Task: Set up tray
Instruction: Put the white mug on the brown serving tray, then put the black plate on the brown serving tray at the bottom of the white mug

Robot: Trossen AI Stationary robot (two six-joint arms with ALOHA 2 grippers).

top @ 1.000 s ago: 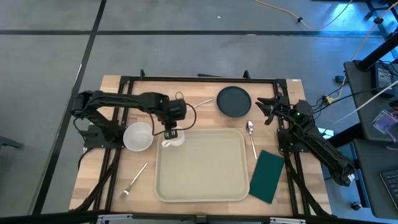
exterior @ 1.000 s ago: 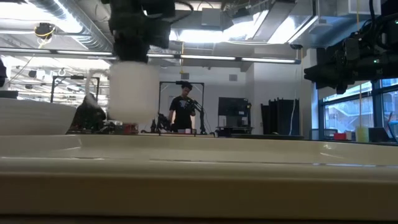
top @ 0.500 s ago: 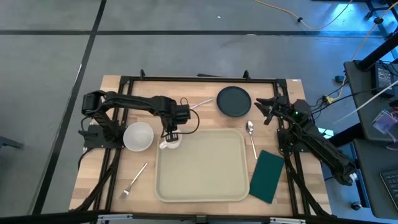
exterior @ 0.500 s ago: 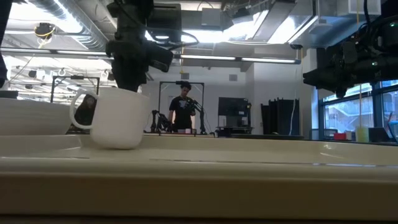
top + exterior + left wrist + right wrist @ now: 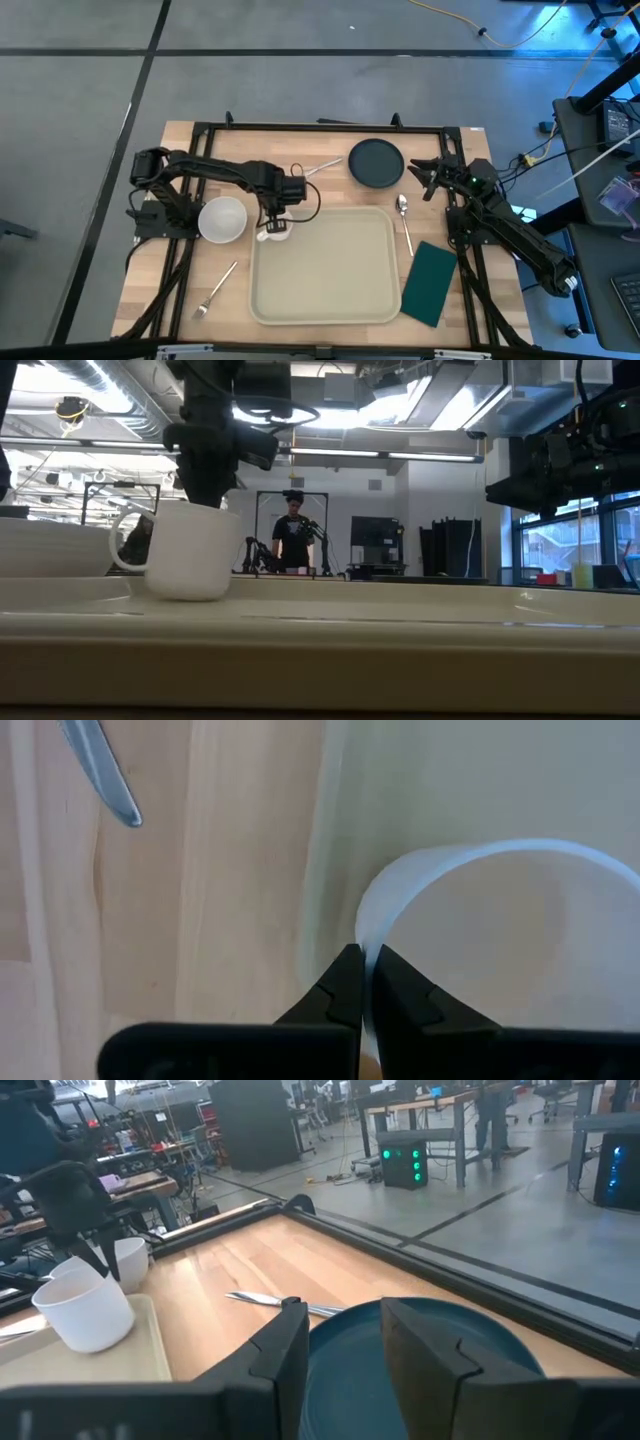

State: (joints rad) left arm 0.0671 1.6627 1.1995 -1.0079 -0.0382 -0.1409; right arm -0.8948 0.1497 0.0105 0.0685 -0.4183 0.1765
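Pale beige plastic tray (image 5: 325, 265) carries a white ceramic mug (image 5: 275, 229) at its corner, rim pinched by left gripper (image 5: 362, 982) jaws; right gripper (image 5: 345, 1345) jaws part-open, empty

Grey concrete floor (image 5: 300, 25) with dark seam lines; yellow cable (image 5: 500, 38) at far right. Exposed ceiling ducts (image 5: 90, 385), strip lights (image 5: 430, 457), window (image 5: 560, 540) right. Workbenches (image 5: 440, 1100) and a standing person (image 5: 293, 538) beyond.

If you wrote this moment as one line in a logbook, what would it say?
left gripper: shut on mug rim, mug on tray corner | right gripper: open, empty, beside dark plate
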